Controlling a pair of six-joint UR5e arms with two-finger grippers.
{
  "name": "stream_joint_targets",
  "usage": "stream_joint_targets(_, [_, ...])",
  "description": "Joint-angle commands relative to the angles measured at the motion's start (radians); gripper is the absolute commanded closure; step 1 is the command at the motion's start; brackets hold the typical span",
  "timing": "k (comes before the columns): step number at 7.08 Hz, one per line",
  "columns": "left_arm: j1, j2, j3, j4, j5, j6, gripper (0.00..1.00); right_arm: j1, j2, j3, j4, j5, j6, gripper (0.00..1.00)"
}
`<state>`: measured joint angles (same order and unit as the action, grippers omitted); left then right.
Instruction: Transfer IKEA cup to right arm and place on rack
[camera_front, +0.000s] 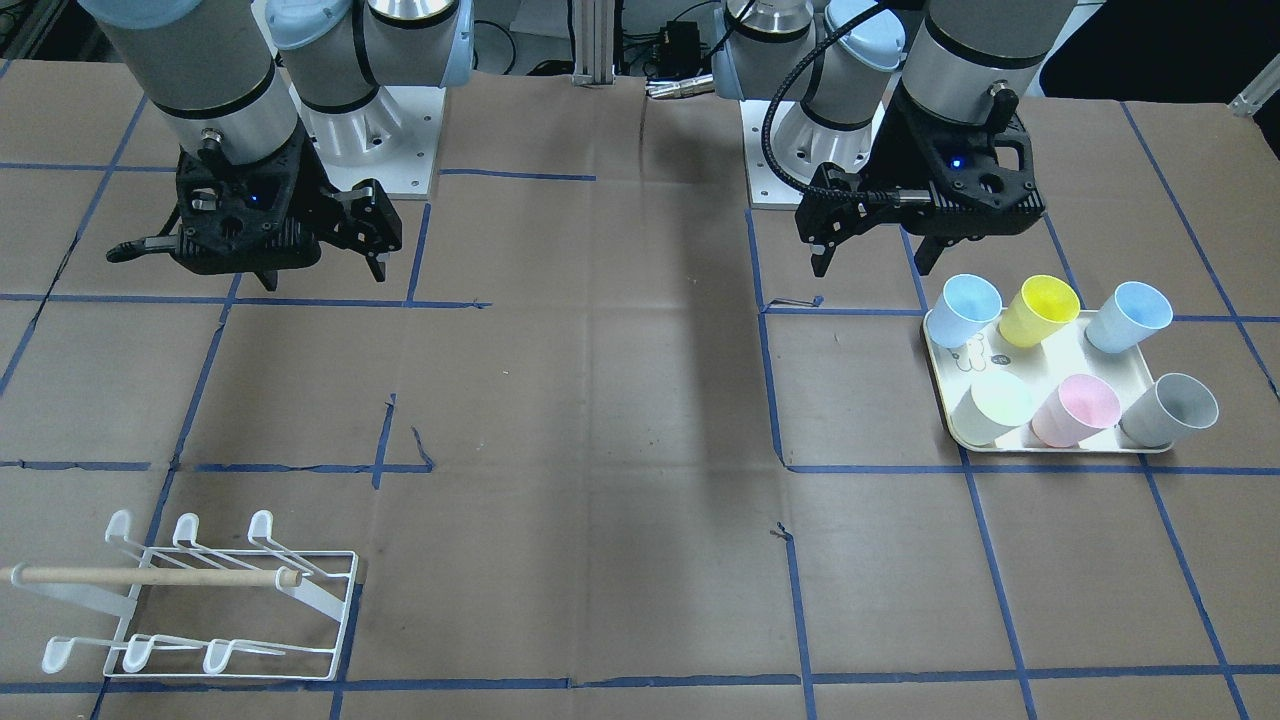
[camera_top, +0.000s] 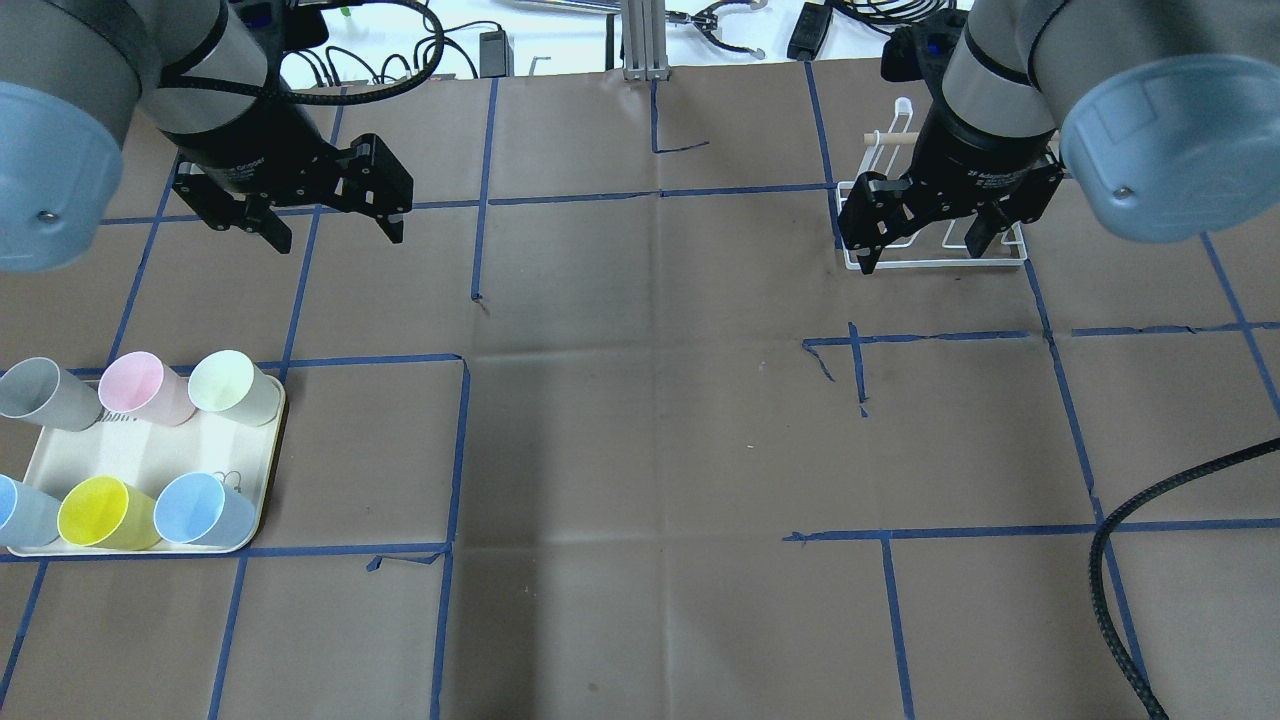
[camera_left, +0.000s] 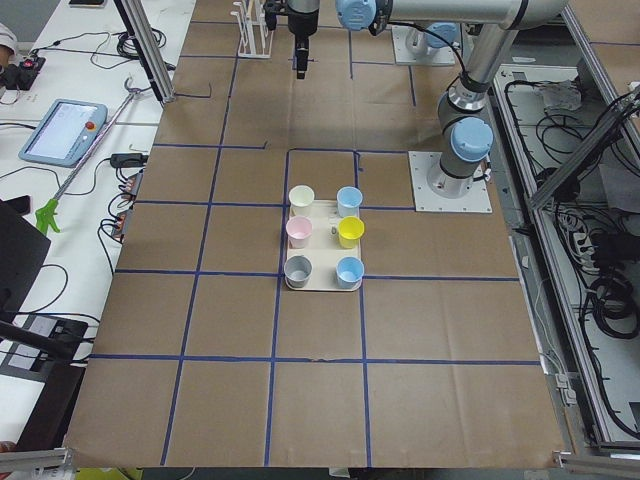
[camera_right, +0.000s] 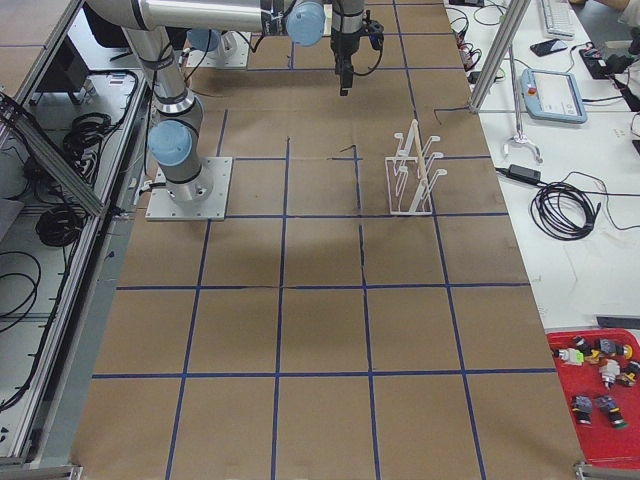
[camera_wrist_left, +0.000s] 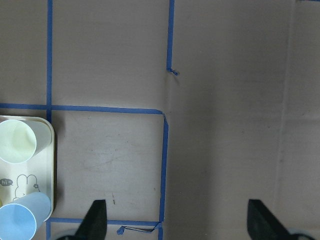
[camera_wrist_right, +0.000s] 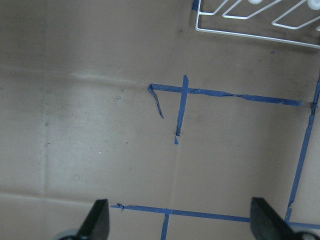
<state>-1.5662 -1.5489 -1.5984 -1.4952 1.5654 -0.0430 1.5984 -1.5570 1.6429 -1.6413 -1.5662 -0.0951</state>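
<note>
Several plastic cups stand on a cream tray (camera_top: 150, 450) at my left: grey (camera_top: 45, 392), pink (camera_top: 140, 385), pale green (camera_top: 230, 385), yellow (camera_top: 100, 512) and two blue ones (camera_top: 200, 508). My left gripper (camera_top: 335, 230) is open and empty, hanging above the table beyond the tray; in the front view the left gripper (camera_front: 880, 258) is high up, to the left of the tray (camera_front: 1075, 355). My right gripper (camera_top: 920, 250) is open and empty, high above the bare table, short of the white wire rack (camera_top: 1005, 258), which it partly hides. The rack (camera_front: 200, 600) shows whole in the front view, with its wooden dowel (camera_front: 150, 576).
Brown paper with blue tape lines covers the table. The left wrist view shows the tray's corner (camera_wrist_left: 20, 180) with the pale green cup (camera_wrist_left: 17, 141) and a blue cup (camera_wrist_left: 22, 222). The right wrist view shows the rack's base (camera_wrist_right: 250, 25).
</note>
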Motion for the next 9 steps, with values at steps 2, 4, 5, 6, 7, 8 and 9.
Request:
stream_joint_targets(2, [0.0, 0.001, -0.006, 0.0, 0.001, 0.002, 0.0, 0.0, 0.0, 0.0, 0.0, 0.0, 0.0, 0.0])
stream_joint_targets(4, [0.0, 0.001, -0.005, 0.001, -0.001, 0.003, 0.0, 0.0, 0.002, 0.0, -0.002, 0.002, 0.0, 0.0])
stream_joint_targets(5, [0.0, 0.003, -0.009, 0.0, 0.001, 0.006, 0.0, 0.0, 0.002, 0.0, -0.002, 0.002, 0.0, 0.0])
stream_joint_targets(6, [0.0, 0.003, -0.018, 0.001, -0.001, 0.006, 0.0, 0.0, 0.002, 0.0, -0.002, 0.002, 0.0, 0.0])
stream_joint_targets(7, [0.0, 0.006, -0.02, 0.001, 0.001, 0.006, 0.0, 0.0, 0.002, 0.0, -0.002, 0.0, 0.0, 0.0])
stream_joint_targets(8, [0.0, 0.006, -0.023, 0.001, -0.001, 0.005, 0.0, 0.0, 0.002, 0.0, -0.002, 0.0, 0.0, 0.0])
stream_joint_targets(9, [0.0, 0.009, -0.028, 0.001, -0.001, 0.006, 0.0, 0.0, 0.002, 0.002, -0.002, -0.002, 0.0, 0.0])
